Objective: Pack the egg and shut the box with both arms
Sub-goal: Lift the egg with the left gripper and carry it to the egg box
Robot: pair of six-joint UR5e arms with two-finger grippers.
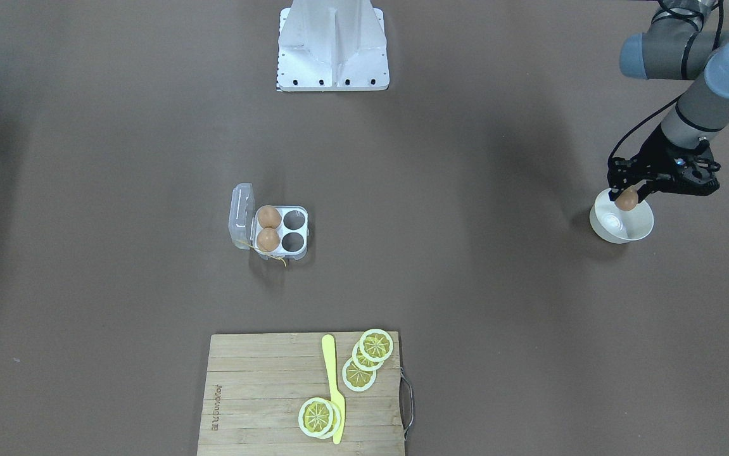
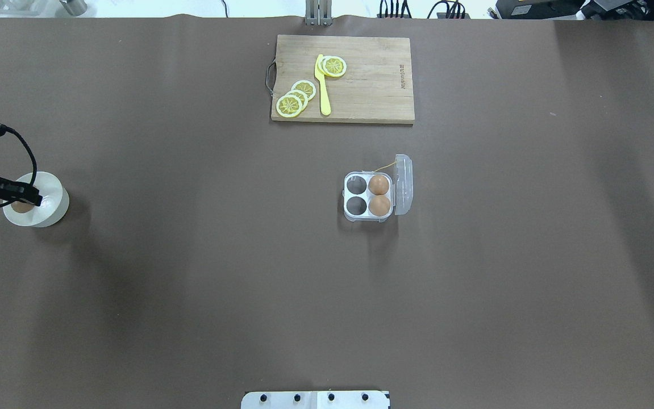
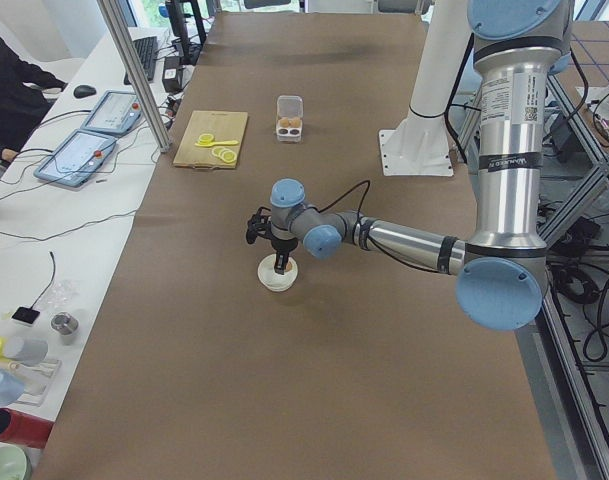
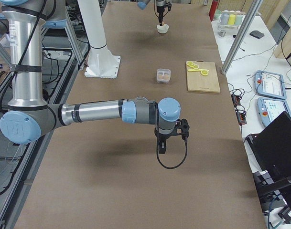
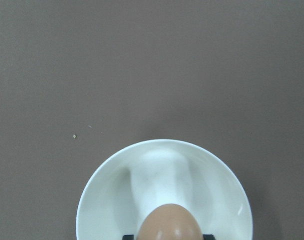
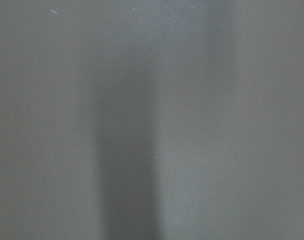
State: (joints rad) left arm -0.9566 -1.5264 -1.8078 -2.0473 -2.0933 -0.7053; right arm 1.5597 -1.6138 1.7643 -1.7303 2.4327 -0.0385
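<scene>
The clear box stands mid-table with its lid open to the side; it also shows in the overhead view. Two tan eggs fill the cups next to the lid, and the other two cups are empty. My left gripper is shut on a third egg and holds it just over a white bowl. The left wrist view shows this egg above the bowl. My right gripper shows only in the exterior right view, over bare table; I cannot tell if it is open or shut.
A wooden cutting board with lemon slices and a yellow knife lies at the table edge across from the robot. The white metal stand is at the robot's side. The bowl sits far from the box, at the robot's left end.
</scene>
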